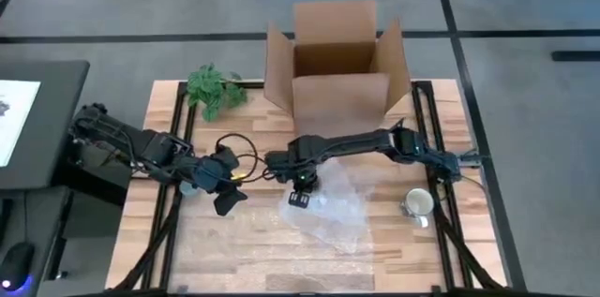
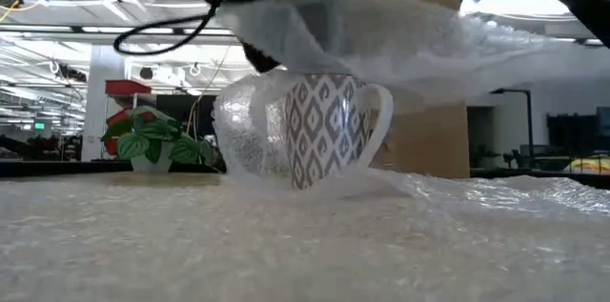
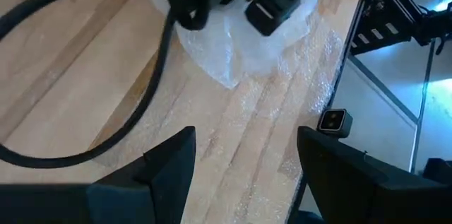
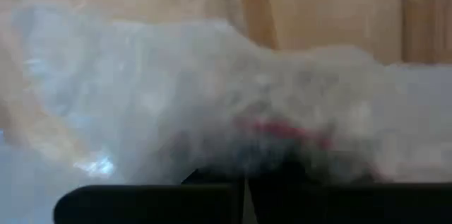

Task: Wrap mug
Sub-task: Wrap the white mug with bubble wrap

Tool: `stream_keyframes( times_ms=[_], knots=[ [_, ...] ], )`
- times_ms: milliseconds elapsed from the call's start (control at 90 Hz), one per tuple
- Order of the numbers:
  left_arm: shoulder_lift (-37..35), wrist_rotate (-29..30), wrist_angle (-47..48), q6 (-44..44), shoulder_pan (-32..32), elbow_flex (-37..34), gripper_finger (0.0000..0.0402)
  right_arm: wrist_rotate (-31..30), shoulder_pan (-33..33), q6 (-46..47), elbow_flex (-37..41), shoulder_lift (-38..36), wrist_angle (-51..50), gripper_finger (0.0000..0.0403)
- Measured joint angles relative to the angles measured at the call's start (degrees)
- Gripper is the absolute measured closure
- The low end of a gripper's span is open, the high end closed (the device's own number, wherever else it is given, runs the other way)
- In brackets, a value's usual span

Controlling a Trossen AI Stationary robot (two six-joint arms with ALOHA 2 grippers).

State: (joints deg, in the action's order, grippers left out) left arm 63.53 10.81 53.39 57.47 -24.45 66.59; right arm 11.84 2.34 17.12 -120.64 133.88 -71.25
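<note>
High view: we count one wooden table (image 1: 234,250), one open cardboard box (image 1: 336,67) at its far edge, one sheet of bubble wrap (image 1: 339,211) near the centre, two arms, one mug and one small plant (image 1: 216,88).

The box stands with its flaps up, just behind the right arm, which reaches from the table's right side across to the centre. The bubble wrap lies spread on the wood in front of the box. The right gripper (image 1: 302,187) sits at the sheet's far edge; in the right wrist view its fingers are pressed together on a fold of the wrap, which fills that picture. In the low view we see this fold lifted and draped over the patterned mug (image 2: 329,129), which stands upright on the sheet, handle to the picture's right, with wrap also against its left side. From above, the gripper and the wrap hide this mug.

The left gripper (image 1: 225,196) hovers over the left part of the sheet; in the left wrist view its fingers (image 3: 173,164) stand apart, holding nothing.

A second mug (image 1: 418,204), white, stands near the table's right edge, apart from the wrap. The plant sits at the far left corner, beside the box.
</note>
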Motion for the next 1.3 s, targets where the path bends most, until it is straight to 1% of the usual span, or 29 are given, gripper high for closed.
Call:
stream_keyframes(
  times_ms=[167, 344, 422, 478, 533, 589, 633, 711, 833, 944, 1033, 1156, 1300],
  knots=[
    [0.0, 0.0, 0.1, 0.1, 0.0, 0.0, 0.0176, -0.7, -0.7, -0.1, -0.3, -2.0, 0.1, 0.0403],
    [0.0, 0.0, 0.1, 0.3, 0.0, 0.0, 0.0176, -1.6, -0.6, 0.3, -1.1, -8.5, -0.9, 0.0403],
    [0.0, 0.0, 0.1, 0.5, 0.0, 0.0, 0.0176, -1.7, -0.5, 1.9, -1.2, -11.3, -1.1, 0.0403],
    [0.0, 0.0, 0.1, 0.5, 0.0, 0.0, 0.0176, -3.6, -0.4, 3.5, -0.8, -13.3, -1.3, 0.0403],
    [0.0, 0.1, 0.1, 0.5, 0.0, 0.0, 0.0176, -6.8, -0.4, 5.2, -0.2, -14.7, -1.6, 0.0403],
    [0.0, 0.1, 0.0, 0.4, 0.0, 0.0, 0.0176, -9.8, -0.4, 6.0, 0.5, -15.2, -2.1, 0.0402],
    [0.0, 0.4, -0.1, 0.3, 0.0, 0.0, 0.0176, -10.5, -0.8, 6.2, 1.3, -14.9, -1.8, 0.0399],
    [0.0, 0.8, -0.1, 0.3, 0.0, 0.0, 0.0176, -9.9, -1.5, 5.8, 4.0, -14.5, 1.1, 0.0383],
    [0.0, 1.3, -0.2, 0.3, 0.0, 0.0, 0.0176, -7.1, -2.8, 5.1, 10.1, -14.6, 6.9, 0.0335],
    [0.0, 1.3, -0.2, 0.3, 0.0, 0.0, 0.0176, -5.8, -3.7, 4.8, 13.7, -14.5, 7.4, 0.0291],
    [0.0, 1.3, -0.2, 0.3, 0.0, 0.0, 0.0176, -5.7, -3.7, 3.0, 15.5, -14.6, 8.6, 0.0268],
    [0.0, 1.5, -0.4, 0.3, 0.5, 0.0, 0.0176, -5.7, -3.1, 2.5, 18.5, -14.6, 10.6, 0.0258],
    [0.0, 1.6, -0.4, 0.2, 0.7, 0.0, 0.0176, -5.6, -2.4, 3.3, 22.2, -14.6, 15.0, 0.0268]
  ],
)
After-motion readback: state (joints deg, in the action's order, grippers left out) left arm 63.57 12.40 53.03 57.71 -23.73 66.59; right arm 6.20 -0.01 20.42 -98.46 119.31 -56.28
